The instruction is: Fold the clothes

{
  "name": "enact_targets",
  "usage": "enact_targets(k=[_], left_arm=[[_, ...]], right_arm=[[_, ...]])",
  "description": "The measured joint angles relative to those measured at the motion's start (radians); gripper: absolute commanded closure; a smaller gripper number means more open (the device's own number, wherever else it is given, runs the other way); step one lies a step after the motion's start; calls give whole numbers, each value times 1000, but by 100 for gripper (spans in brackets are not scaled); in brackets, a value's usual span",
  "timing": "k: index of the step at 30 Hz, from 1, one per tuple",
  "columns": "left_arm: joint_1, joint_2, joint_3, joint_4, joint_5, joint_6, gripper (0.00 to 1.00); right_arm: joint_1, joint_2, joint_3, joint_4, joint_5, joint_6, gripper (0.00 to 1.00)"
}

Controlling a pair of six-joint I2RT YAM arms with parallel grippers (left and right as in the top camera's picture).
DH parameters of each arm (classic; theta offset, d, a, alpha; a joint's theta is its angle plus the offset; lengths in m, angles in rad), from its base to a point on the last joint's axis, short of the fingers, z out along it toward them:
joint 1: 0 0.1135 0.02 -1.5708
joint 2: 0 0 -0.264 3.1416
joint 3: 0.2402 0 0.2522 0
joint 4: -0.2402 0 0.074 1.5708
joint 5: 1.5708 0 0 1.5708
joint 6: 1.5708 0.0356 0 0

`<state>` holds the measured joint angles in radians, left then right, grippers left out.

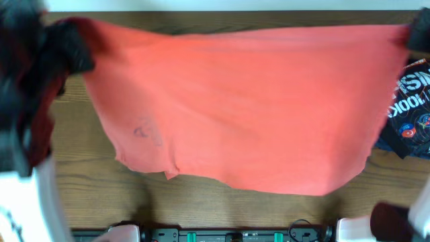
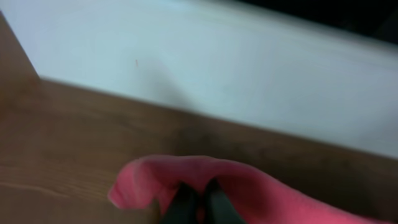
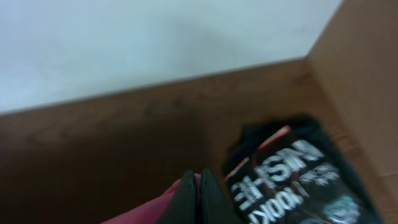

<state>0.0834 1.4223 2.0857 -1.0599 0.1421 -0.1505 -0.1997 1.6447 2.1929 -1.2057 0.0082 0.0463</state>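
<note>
The red-orange T-shirt point(image 1: 235, 107) is stretched wide across the table, held up at its two far corners, with its lettering hidden and only a faint mark showing through. My left gripper point(image 1: 67, 40) is shut on the shirt's left corner; in the left wrist view the dark fingers point(image 2: 199, 196) pinch a fold of red cloth point(image 2: 261, 186). My right gripper point(image 1: 413, 33) is shut on the right corner; in the right wrist view the fingers point(image 3: 200, 186) pinch a strip of red cloth point(image 3: 158, 208).
A dark navy garment point(image 1: 411, 111) with white lettering and round badges lies at the right edge, also in the right wrist view point(image 3: 292, 180). A white wall point(image 2: 217, 68) runs behind the wooden table point(image 1: 195, 198). Equipment bases point(image 1: 235, 234) sit along the front edge.
</note>
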Motion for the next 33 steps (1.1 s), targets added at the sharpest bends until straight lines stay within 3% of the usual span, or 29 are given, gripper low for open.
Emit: enact_targets(k=[5, 10, 17, 19, 22, 24, 30, 33], left_arm=[[-1, 222, -3, 186, 11, 2, 94], [-3, 437, -18, 561, 16, -14, 94], [-7, 498, -26, 1068, 43, -118, 94], [-4, 492, 28, 1089, 68, -134, 94], [5, 468, 126, 994, 112, -143, 94], [14, 431, 169, 843, 151, -137, 94], [24, 337, 206, 95, 233, -49, 94], [23, 353, 172, -199, 248, 12, 94]], right_arm=[[6, 185, -3, 185, -33, 0, 99], [21, 329, -11, 453, -63, 74, 99], [26, 353, 37, 651, -84, 171, 99], [26, 353, 92, 644, -82, 179, 99], [26, 345, 177, 581, -69, 181, 99], [26, 329, 211, 496, -47, 177, 99], [26, 313, 233, 80, 30, 143, 99], [25, 341, 229, -115, 54, 116, 99]])
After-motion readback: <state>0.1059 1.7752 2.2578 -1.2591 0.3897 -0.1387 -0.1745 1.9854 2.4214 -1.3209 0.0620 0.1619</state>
